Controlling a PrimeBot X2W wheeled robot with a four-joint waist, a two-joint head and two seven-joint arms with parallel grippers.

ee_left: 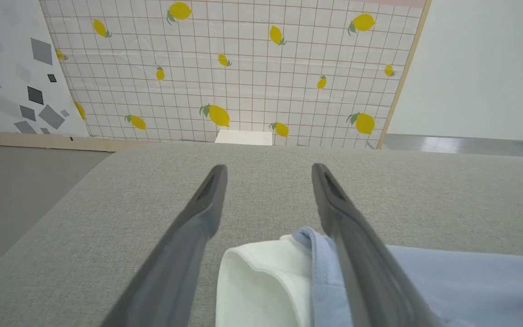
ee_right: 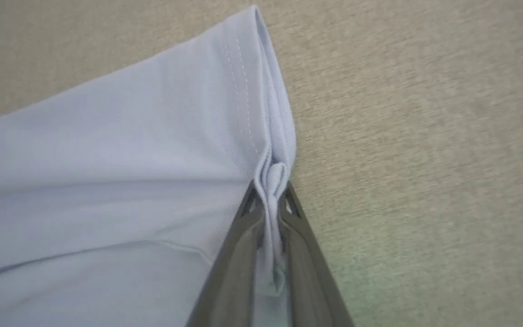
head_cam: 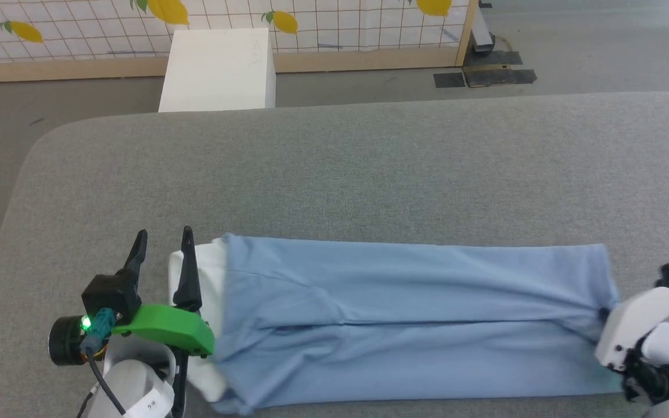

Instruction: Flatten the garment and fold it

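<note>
Garment [head_cam: 416, 313]: light blue, lying as a long flat band on the grey table [head_cam: 334, 174]; its long axis runs straight from the left jaws to the right jaws.
Left jaws: apart and holding nothing, at the band's left end. The white inner panel [ee_left: 261, 286] lies on the table well below the two fingers [ee_left: 198, 227], and the finger on the garment side is high above it.
Right jaws: clamped on a pinch of hem at the band's right end. The gathered cloth stands up between the tips, and the rest of the garment spreads away ahead and to one side.
Key relation: all the cloth lies between the two sets of jaws, one arm at each end. The right end is gripped, the left end is not.
Step in hand: probably moving the right end with the right jaws alone, to fold it over.
Next move needs: the right jaws to lift the pinched hem and carry that end toward the left.
</note>
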